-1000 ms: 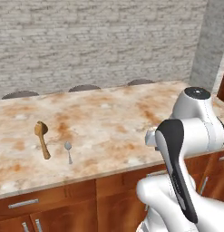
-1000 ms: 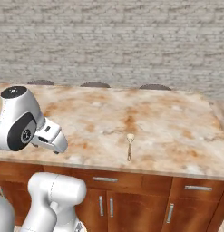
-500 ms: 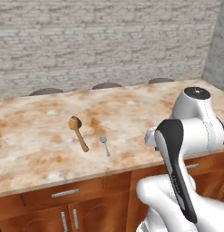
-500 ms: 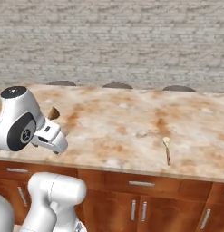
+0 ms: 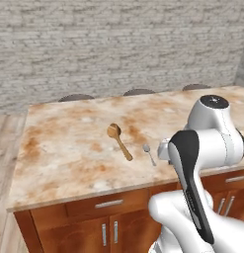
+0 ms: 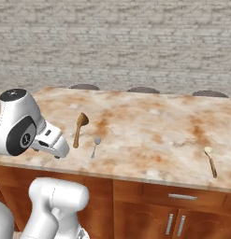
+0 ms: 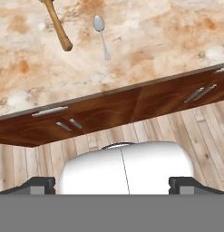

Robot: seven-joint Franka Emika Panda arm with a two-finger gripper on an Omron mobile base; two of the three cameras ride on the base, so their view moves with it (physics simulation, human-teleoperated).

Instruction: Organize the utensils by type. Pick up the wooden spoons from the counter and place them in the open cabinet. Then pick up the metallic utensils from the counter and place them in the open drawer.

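Nothing sorted yet, judging from the layout: brown wooden spoon [image 5: 119, 141] lying flat at centre frame of the left base view on the marbled counter [image 5: 64, 148], silver teaspoon [image 5: 149, 153] just beside it to the right, apart, not touching

Same pair at left-centre of the right base view, wooden spoon [image 6: 80, 128] and teaspoon [image 6: 95, 146]; a second, paler wooden spoon [image 6: 210, 160] well apart at the right edge of that view, near the counter's front lip

Hand view: teaspoon [image 7: 101, 35] at top centre, wooden handle [image 7: 56, 25] at upper left, closed cabinet fronts [image 7: 86, 118] below the counter edge

Gripper [image 7: 111, 185] at bottom of hand view, fingers [image 7: 38, 185] spread wide, grasping nothing

Fork, open cabinet, open drawer: cannot place; contents unknown

Left to do: all of it, wooden spoons first, then metal pieces
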